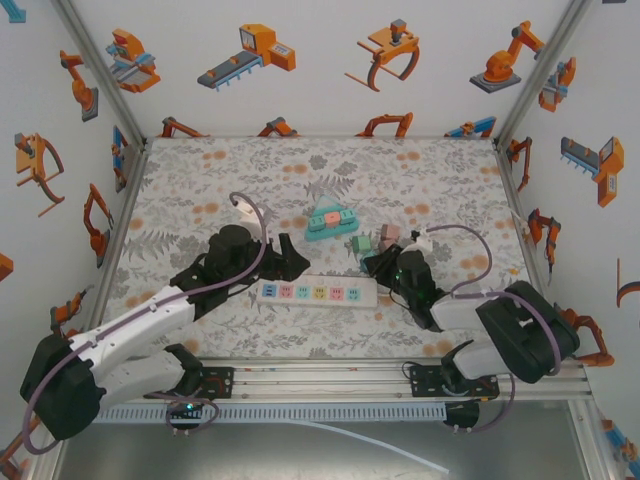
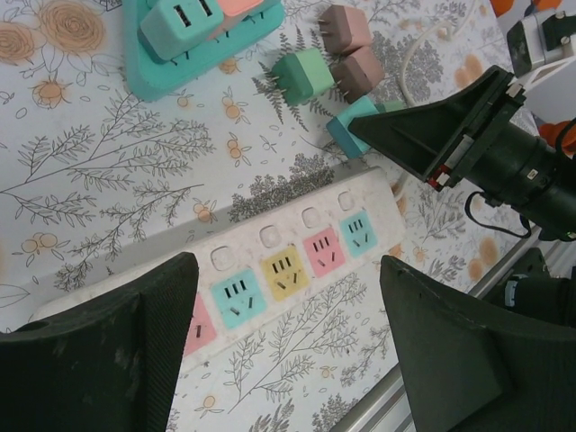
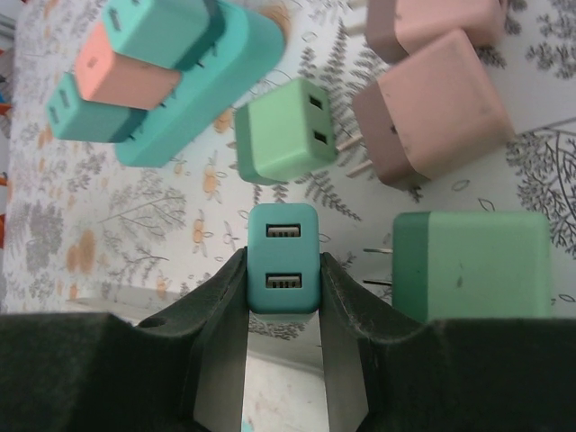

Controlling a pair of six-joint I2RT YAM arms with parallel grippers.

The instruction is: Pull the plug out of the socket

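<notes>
Clamped between the matte black, wedge-shaped fingers of the right gripper: a small teal plug, a smooth plastic cube with rounded corners and two USB slots on the face turned to the wrist camera; jaws narrowed to the plug's width, pressing on its two flat sides. Held just beyond the far long edge of the power strip, near its right end, off the socket faces; contact with the cloth not discernible. Strip itself: a long white glossy bar with a row of square pastel socket plates in blue, pink, blue, yellow, pink and blue, lying flat on the floral tablecloth. Poised above the strip's left half: the left gripper, jaws spread wide, blunt dark scuffed fingers well apart on either side of the blue and yellow plates, gripping nothing. Farther back, near the teal plug: a loose light-green plug with bare metal prongs, two dusty-pink cube plugs, a two-tone green block, and a triangular teal socket block carrying teal and salmon adapters.
</notes>
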